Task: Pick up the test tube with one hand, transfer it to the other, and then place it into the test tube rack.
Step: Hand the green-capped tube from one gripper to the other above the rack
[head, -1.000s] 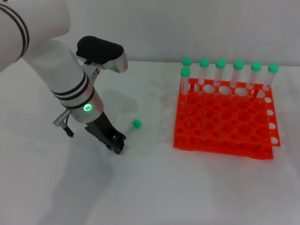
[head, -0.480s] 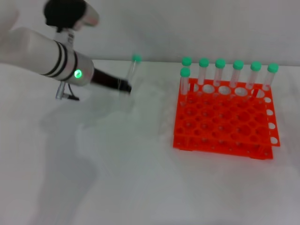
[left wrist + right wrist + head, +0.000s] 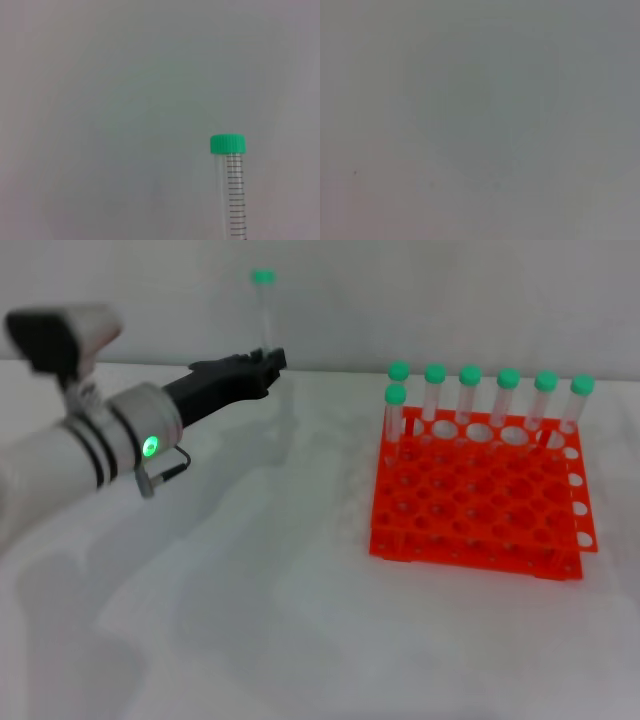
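Aloft, upright test tube (image 3: pixel 264 312) in left claw (image 3: pixel 268 362).

No readable text; test tube (image 3: pixel 233 192) bears only unnumbered black graduation ticks.

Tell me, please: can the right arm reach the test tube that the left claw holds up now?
Probably yes, but unconfirmed. The left claw holds the test tube upright above the table, green cap up, and nothing stands around its upper part. The test tube rack stands off to the right. The right arm appears in no view.
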You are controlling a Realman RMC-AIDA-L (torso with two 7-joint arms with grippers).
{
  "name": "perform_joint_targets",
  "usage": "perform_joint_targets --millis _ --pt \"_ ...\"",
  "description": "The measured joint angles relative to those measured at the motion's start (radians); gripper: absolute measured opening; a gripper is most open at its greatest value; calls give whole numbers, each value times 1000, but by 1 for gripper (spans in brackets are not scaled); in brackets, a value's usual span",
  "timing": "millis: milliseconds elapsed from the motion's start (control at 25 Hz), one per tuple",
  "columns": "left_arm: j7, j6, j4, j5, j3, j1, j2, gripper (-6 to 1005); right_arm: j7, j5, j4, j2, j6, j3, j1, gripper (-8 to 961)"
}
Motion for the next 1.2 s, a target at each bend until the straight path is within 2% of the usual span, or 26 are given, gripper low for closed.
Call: perform_joint_targets --millis 160,240,280,320,480,600,720,840,920,1080,1160,1200 --pt "300 196 122 -239 -2 136 -6 192 0 0 0 0 0 0 3 787" --pt "459 294 200 -286 -2 197 -7 192 0 1 0 0 3 0 3 787" --pt "459 294 200 -286 -2 197 -7 192 1 2 0 0 4 0 2 787" --pt "571 365 262 -273 -1 238 -7 191 6 3 0 0 5 0 1 786" --pt "585 389 302 -190 -1 246 -10 191 117 0 -10 -4 15 -6 -5 786" --pt "600 367 342 -128 -1 234 -14 192 254 -10 -38 -19 31 -43 -20 786" --pt "633 317 388 -79 -2 215 -16 192 411 -62 -158 -33 45 -117 -82 787" --pt "675 252 424 -70 -3 202 -19 191 615 -177 -310 -65 62 -180 -151 785" --pt "699 215 442 -63 -3 194 -19 191 738 -280 -366 -96 123 -191 -168 783" --pt "707 165 447 -7 -3 157 -19 191 857 -473 -395 -156 321 -192 -137 780" --pt "710 150 448 20 -3 140 -20 191 881 -551 -396 -168 377 -192 -105 780" --pt "715 143 450 29 -4 133 -20 191 890 -585 -397 -166 388 -192 -87 780"
